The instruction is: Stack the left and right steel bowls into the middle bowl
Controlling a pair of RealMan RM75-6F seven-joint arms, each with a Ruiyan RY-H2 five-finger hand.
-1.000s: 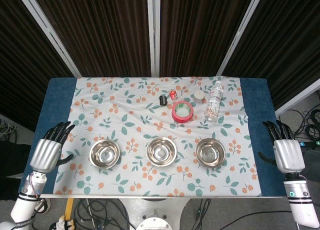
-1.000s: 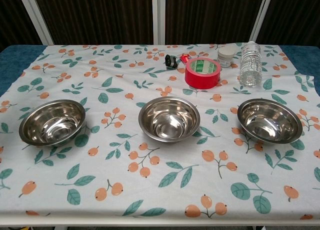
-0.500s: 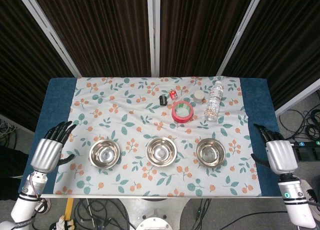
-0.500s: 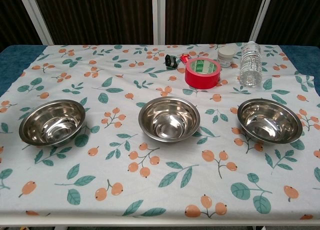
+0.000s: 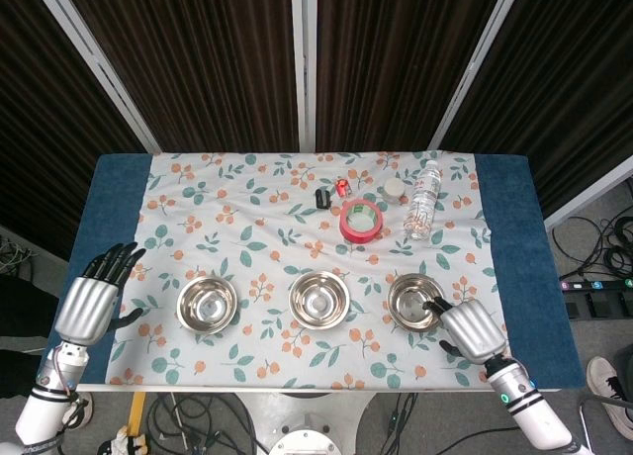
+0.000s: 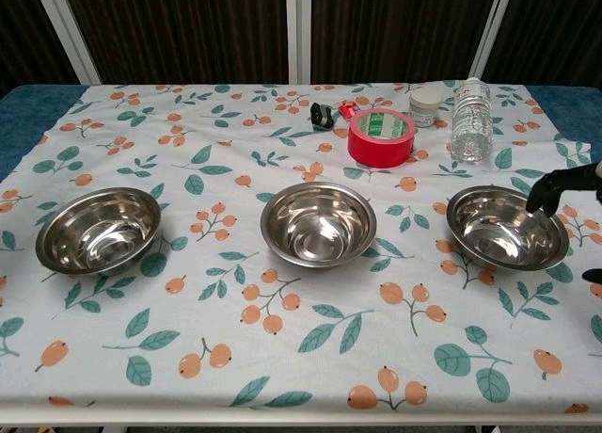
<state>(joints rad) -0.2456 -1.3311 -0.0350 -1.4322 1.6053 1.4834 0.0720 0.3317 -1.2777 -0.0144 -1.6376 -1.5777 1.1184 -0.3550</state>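
Note:
Three steel bowls stand in a row on the floral cloth: the left bowl [image 5: 207, 304] [image 6: 99, 230], the middle bowl [image 5: 318, 300] [image 6: 318, 223] and the right bowl [image 5: 415, 302] [image 6: 506, 228]. All three are empty and apart from each other. My right hand [image 5: 470, 328] [image 6: 562, 182] is at the right bowl's near right rim. Its dark fingers reach over the rim with the thumb apart below, and it grips nothing. My left hand [image 5: 89, 302] hovers over the table's left edge, left of the left bowl, fingers spread and empty. The chest view does not show it.
Behind the bowls stand a red tape roll [image 5: 360, 222] [image 6: 380, 136], a clear water bottle [image 5: 424, 200] [image 6: 471, 120] and a small white jar [image 5: 395, 189] [image 6: 426, 104]. A small black item [image 5: 321, 196] and a red one [image 5: 341, 187] lie nearby. Blue table strips [image 5: 512, 227] flank the cloth.
My right hand has swung in from beyond the table's right edge to the right bowl's rim and now shows in the chest view. The left hand barely moved. The bowls stayed put.

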